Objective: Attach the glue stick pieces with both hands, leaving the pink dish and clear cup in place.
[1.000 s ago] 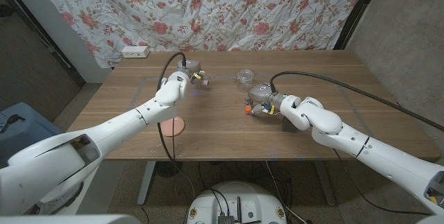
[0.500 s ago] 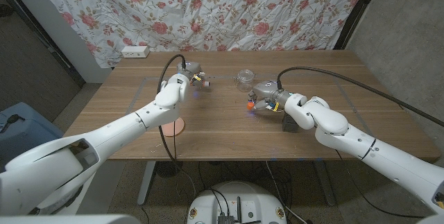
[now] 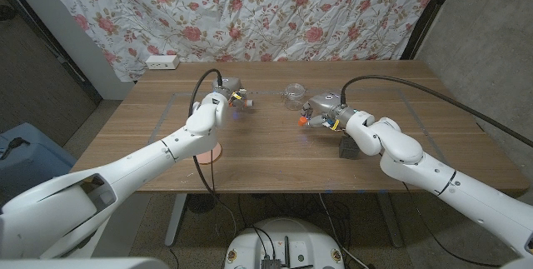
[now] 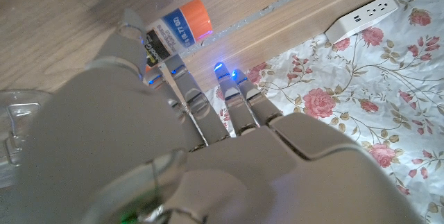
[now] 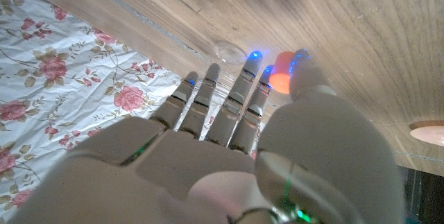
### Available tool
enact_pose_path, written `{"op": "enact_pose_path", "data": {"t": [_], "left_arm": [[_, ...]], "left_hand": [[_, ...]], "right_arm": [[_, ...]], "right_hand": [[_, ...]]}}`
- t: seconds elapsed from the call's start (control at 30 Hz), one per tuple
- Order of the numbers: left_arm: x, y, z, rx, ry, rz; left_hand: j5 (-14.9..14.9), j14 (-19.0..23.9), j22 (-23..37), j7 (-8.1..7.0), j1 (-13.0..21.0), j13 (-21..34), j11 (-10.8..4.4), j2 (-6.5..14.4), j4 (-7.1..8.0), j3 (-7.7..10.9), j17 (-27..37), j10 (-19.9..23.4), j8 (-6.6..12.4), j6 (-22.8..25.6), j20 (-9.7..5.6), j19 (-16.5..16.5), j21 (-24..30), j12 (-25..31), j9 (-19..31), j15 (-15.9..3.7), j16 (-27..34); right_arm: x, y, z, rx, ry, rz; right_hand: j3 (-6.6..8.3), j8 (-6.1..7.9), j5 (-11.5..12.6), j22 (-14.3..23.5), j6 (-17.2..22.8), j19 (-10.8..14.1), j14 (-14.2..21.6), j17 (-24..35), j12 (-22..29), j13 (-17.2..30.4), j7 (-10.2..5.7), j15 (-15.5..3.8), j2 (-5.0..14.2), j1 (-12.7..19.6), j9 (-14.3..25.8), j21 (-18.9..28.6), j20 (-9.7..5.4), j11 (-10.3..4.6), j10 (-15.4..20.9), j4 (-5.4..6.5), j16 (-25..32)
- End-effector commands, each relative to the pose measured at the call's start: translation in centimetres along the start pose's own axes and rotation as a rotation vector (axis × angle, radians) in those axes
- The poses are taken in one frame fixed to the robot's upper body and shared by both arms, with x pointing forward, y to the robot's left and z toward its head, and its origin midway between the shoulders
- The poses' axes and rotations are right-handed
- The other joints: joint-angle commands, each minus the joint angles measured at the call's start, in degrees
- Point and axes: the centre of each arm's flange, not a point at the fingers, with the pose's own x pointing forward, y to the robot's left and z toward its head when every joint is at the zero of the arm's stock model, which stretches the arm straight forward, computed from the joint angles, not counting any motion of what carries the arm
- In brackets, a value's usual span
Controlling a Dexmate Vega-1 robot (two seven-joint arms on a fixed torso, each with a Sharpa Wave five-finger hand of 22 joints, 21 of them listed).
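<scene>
Here I have the wooden table (image 3: 275, 148) under both arms, with a flowered curtain (image 3: 250, 11) hanging behind it and a white power strip (image 3: 161, 62) at its far left edge. My left hand (image 3: 223, 92) is up over the far left part of the table, fingers clamped on the glue stick body (image 4: 175, 30); in the left wrist view I read a blue, white and black label with print on it, the lettering too small for me to make out, and an orange end sticking out past the fingertips. My right hand (image 3: 321, 111) is near the table's middle, pinching the small orange cap (image 3: 301, 122) between thumb and a finger, the other fingers straight and close together. The two pieces are well apart. The clear cup (image 3: 292, 94) stands between the hands, nearer the right one. The pink dish (image 3: 212, 151) lies on the near side, partly behind my left arm.
</scene>
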Motion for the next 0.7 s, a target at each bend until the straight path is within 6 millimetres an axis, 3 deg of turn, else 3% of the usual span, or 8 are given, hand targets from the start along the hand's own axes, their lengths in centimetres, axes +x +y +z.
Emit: {"op": "enact_pose_path", "data": {"t": [0.03,0.7], "left_arm": [[-1.1,-0.1,0.6,-0.027,-0.025,0.017],[-2.5,-0.6,0.8,-0.18,-0.016,0.036]], "left_hand": [[0.33,0.43,0.29,5.05,-3.97,0.92,1.4,4.6,0.79,1.4,0.08,6.24,-0.08,5.39,-1.56,-0.05,0.18,0.35,0.06,-8.69,-0.14],[0.32,0.38,0.28,5.32,-4.03,0.93,1.42,4.65,0.72,1.6,0.1,6.31,-0.26,5.51,-1.29,-0.15,0.14,0.39,-0.18,-8.8,-0.13]], "right_arm": [[-0.6,-0.4,-0.6,0.105,0.049,-0.04],[-0.5,-0.8,-1.6,0.291,0.118,-0.093]], "right_hand": [[-0.18,0.32,0.18,0.23,0.72,0.51,0.34,0.18,0.11,0.1,-0.01,-8.1,0.2,-0.63,0.22,-0.01,0.23,0.01,0.79,0.02,0.29],[-0.69,-0.02,0.24,0.24,0.95,0.53,0.36,0.21,0.0,0.17,0.02,-8.08,0.35,-1.01,-0.16,-0.05,0.35,-0.02,1.33,0.02,0.45]]}}
